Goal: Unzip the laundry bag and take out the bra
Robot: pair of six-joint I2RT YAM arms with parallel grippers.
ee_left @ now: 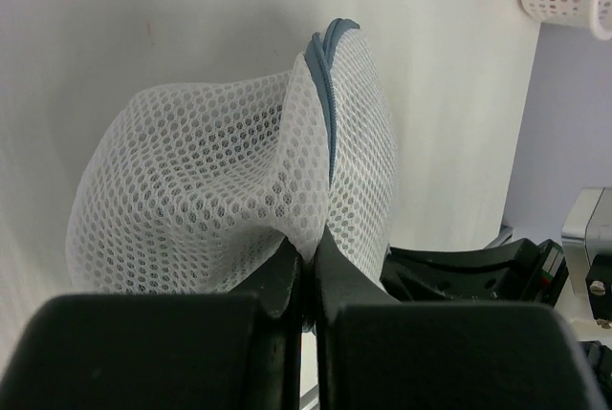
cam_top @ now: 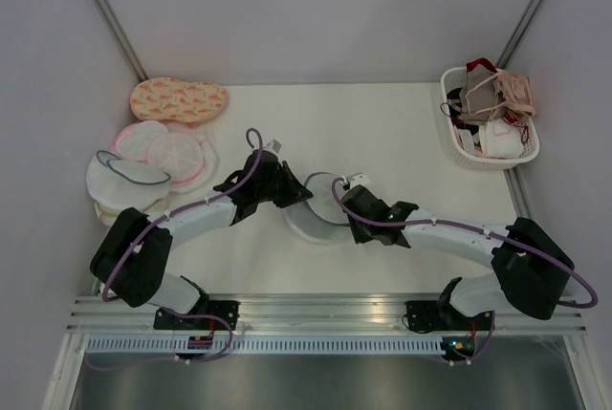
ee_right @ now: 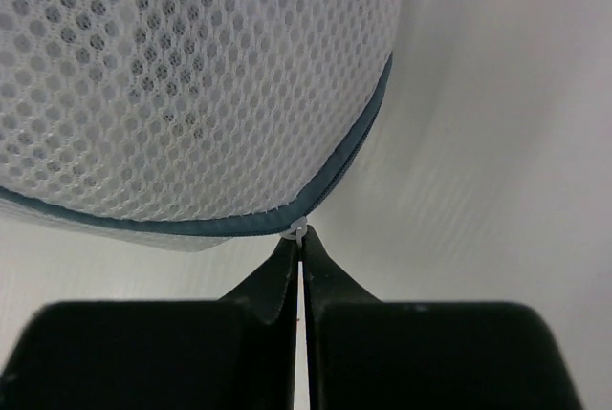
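Top external: both arms are bent in toward mid-surface, wrists nearly meeting. The left arm is run from its base at lower left up and to the right, wrist angled down toward the centre. The right arm is run from lower right to the left, wrist pointed left. The bag is held between the two wrists at mid-surface. It is seen as a pale round shape with a grey-blue rim, long axis roughly left to right, and is largely in view.

Left wrist: the left jaws are clenched on a pinched fold of white mesh, with the fingers pressed together on it. The grey-blue zip rim is stood on edge and runs straight away from the jaws. The dome is bulged to the left of the rim and creased. Black parts of the right arm are seen at lower right, just beside the bag.

Right wrist: the right jaws are clenched on the small white zip pull, tips together. The rim is curved along the bag's lower edge and up its right side, with the dome swelled above and to the left. The zip looks shut along the stretch in view. Contents cannot be told through the mesh.

Elsewhere: a pile of round bags and an orange patterned bag are laid at far left, the pile close beside the left arm. A white basket of bras is set at the far right corner.
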